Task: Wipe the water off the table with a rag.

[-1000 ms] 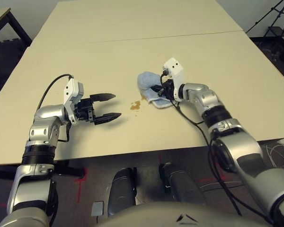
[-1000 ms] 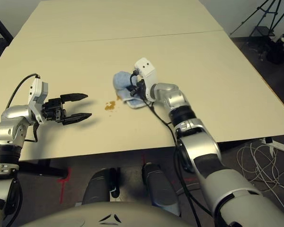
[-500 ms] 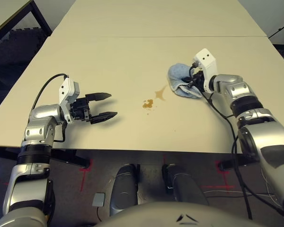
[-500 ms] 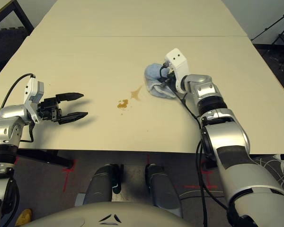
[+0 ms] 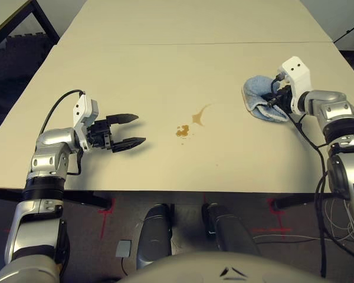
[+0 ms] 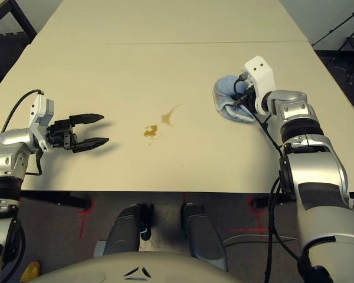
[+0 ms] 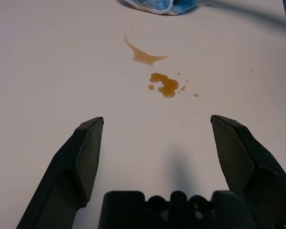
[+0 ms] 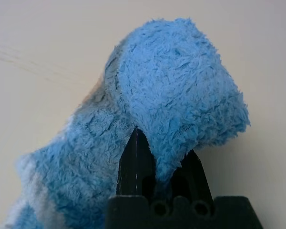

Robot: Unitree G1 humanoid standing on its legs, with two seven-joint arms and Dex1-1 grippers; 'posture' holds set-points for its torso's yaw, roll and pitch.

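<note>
Wiping in hand: rag (image 5: 261, 99) gripped by right pincer (image 5: 275, 100), right of the water (image 5: 183, 131); left pincer (image 5: 139, 128) spread wide; leftward pass over the water likely needed.

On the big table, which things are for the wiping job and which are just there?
For the job:
- light blue rag, pinched in the right end effector
- amber-brown liquid
- big pale table, being wiped

Just there:
- left end effector, open and holding nothing

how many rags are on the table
1: the light blue rag, on the table's right side, pinched in the right end effector; none seems hidden elsewhere.
</note>
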